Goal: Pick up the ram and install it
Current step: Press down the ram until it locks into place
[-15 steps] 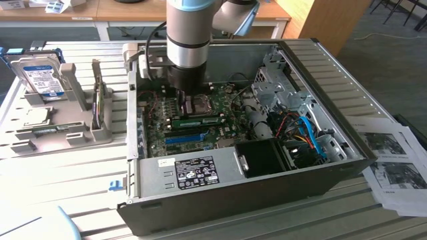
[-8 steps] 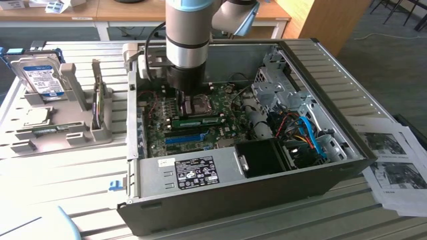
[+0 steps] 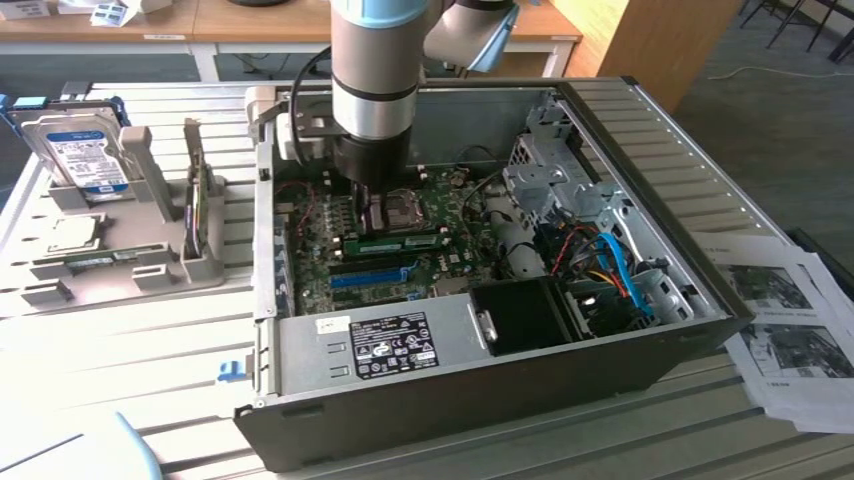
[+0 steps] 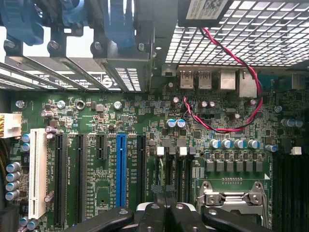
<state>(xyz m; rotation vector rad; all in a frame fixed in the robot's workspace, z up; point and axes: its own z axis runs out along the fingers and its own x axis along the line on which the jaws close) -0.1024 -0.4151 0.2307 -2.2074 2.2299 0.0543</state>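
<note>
A green ram (image 3: 394, 243) stands on edge on the motherboard inside the open computer case (image 3: 667, 170), between the processor socket (image 3: 396, 212) and the long blue slot (image 3: 367, 277). My gripper (image 3: 367, 198) hangs inside the case above the ram's end on the exterior view's left, with its fingertips down at the ram's top edge. In the wrist view the gripper (image 4: 164, 212) is shut, its dark fingers (image 4: 152, 215) pressed together with nothing visible between them, over the black memory slots (image 4: 174, 169) beside the socket (image 4: 231, 198). Another green stick (image 3: 87, 263) lies flat in the grey holder.
The grey holder (image 3: 147, 270) at the exterior view's left carries a silver hard drive (image 3: 83, 150). Inside the case sit a power supply (image 3: 387, 340), a black fan (image 3: 527, 315) and blue cables (image 3: 621, 275). A red-and-black wire (image 4: 231, 63) loops over the board. Papers (image 3: 801, 330) lie at the right.
</note>
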